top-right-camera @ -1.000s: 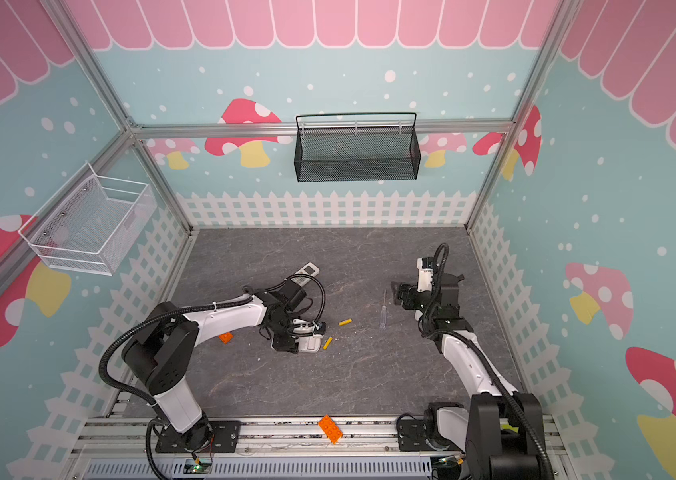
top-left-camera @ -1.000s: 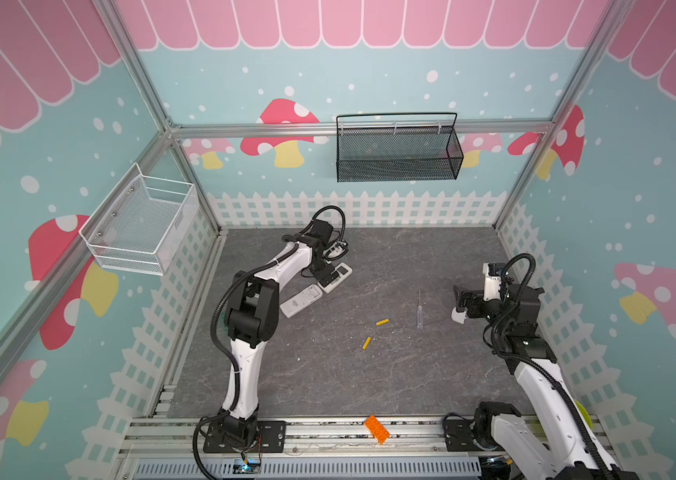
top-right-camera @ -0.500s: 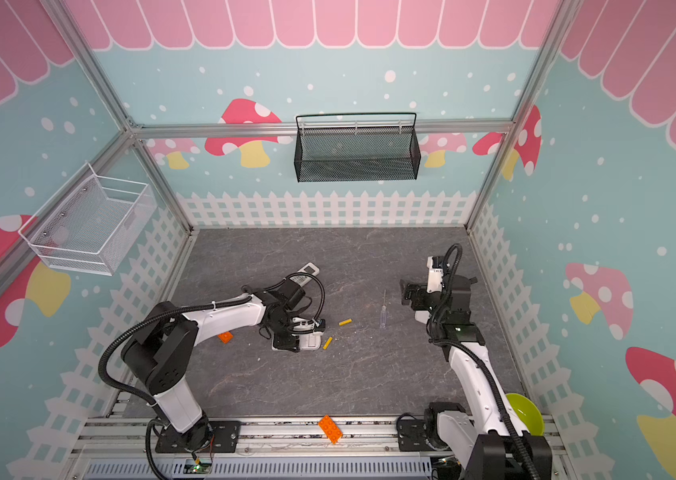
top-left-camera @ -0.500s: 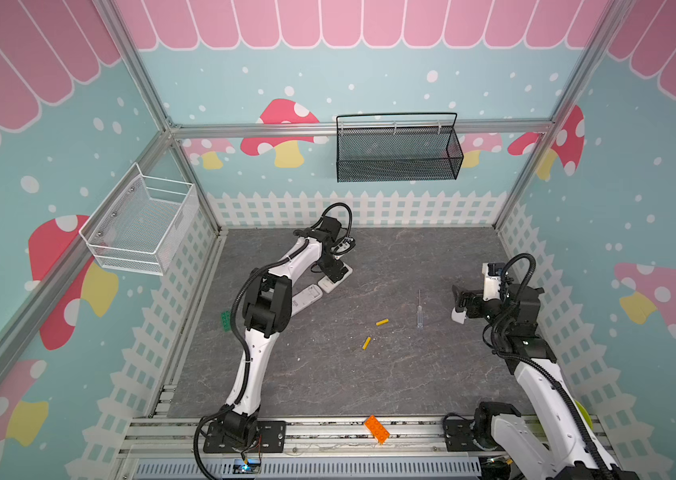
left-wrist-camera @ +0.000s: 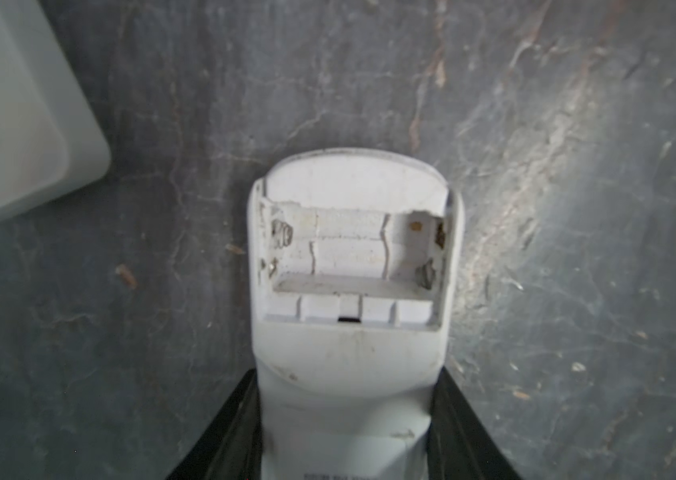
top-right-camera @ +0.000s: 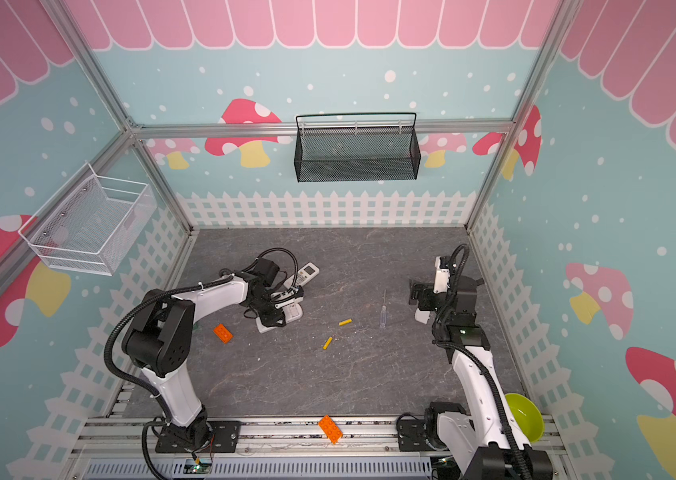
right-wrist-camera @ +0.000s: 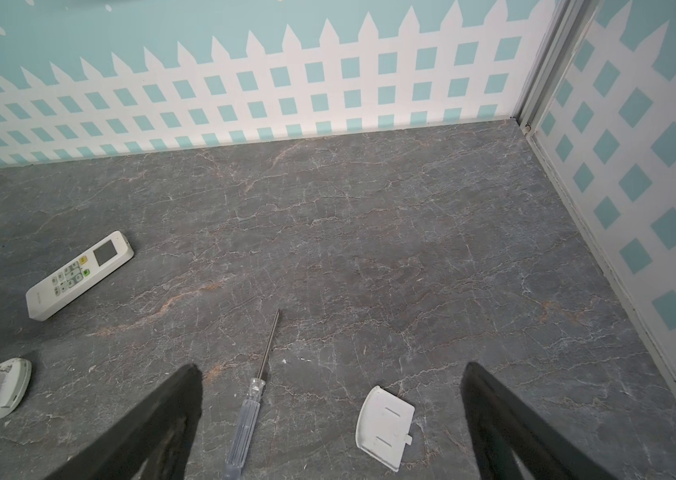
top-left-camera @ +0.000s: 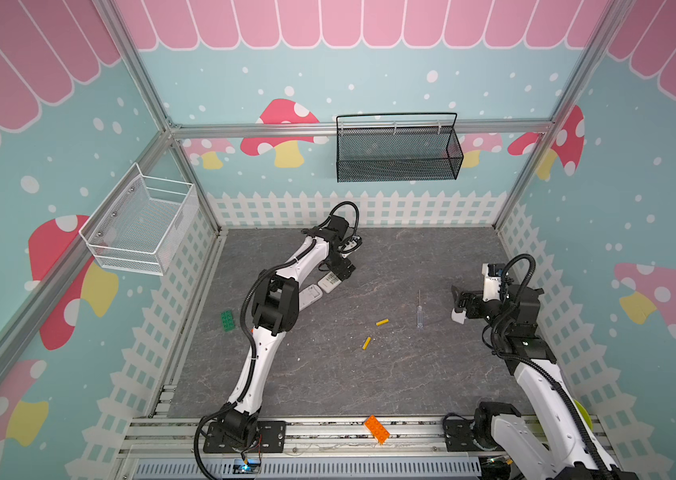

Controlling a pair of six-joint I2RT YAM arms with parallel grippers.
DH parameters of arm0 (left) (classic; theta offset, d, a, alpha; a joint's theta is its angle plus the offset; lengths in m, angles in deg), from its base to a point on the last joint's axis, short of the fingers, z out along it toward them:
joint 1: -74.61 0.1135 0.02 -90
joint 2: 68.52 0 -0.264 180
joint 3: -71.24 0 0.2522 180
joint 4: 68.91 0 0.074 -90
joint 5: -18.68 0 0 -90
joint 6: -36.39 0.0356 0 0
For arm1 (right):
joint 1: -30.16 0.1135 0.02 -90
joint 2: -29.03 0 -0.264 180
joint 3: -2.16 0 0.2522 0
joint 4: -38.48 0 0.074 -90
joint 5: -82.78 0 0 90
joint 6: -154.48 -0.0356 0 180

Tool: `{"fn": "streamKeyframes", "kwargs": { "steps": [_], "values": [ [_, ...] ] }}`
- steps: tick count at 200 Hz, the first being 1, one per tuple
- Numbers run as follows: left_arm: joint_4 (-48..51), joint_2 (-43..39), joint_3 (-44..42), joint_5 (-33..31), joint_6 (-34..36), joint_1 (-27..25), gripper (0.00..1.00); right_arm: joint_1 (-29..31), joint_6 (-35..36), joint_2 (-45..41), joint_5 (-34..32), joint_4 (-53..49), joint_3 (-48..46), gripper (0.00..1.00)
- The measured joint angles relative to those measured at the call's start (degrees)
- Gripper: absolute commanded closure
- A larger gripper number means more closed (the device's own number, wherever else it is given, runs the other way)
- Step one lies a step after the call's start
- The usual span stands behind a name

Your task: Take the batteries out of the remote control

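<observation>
Between the fingers of the left gripper (left-wrist-camera: 347, 372) sits the white remote control (left-wrist-camera: 346, 340), clamped at its sides, its battery bay uncovered and empty. The right gripper (right-wrist-camera: 332, 370) hangs spread wide by the white cover (right-wrist-camera: 384, 428) and the screwdriver (right-wrist-camera: 251, 407). Mid-table, in both top views, one yellow battery (top-left-camera: 382, 322) lies near a second yellow battery (top-left-camera: 366, 343), left of the screwdriver.

Screwdriver (top-left-camera: 419, 311) btw batteries (top-left-camera: 382, 322) & cover (top-left-camera: 458, 317)

remote control (left-wrist-camera: 348, 374): white matt plastic, scuffed | screwdriver (right-wrist-camera: 244, 419): clear glossy handle, metal shaft | tabletop (right-wrist-camera: 369, 228): grey veined stone-look, matt
</observation>
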Motion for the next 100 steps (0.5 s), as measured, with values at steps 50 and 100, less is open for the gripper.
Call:
{"fn": "streamKeyframes", "kwargs": {
  "steps": [50,100],
  "values": [
    [0.37,2.49,3.80,-3.78,-2.08,2.25,0.29,-0.42,1.79,-0.44,-0.72,-0.55,-0.07,0.02],
    [-4.17,3.26,6.12,-13.66,-1.84,3.63,0.02,-0.59,3.32,-2.03,0.02,-0.02,-1.55,0.02]
  ]
}}
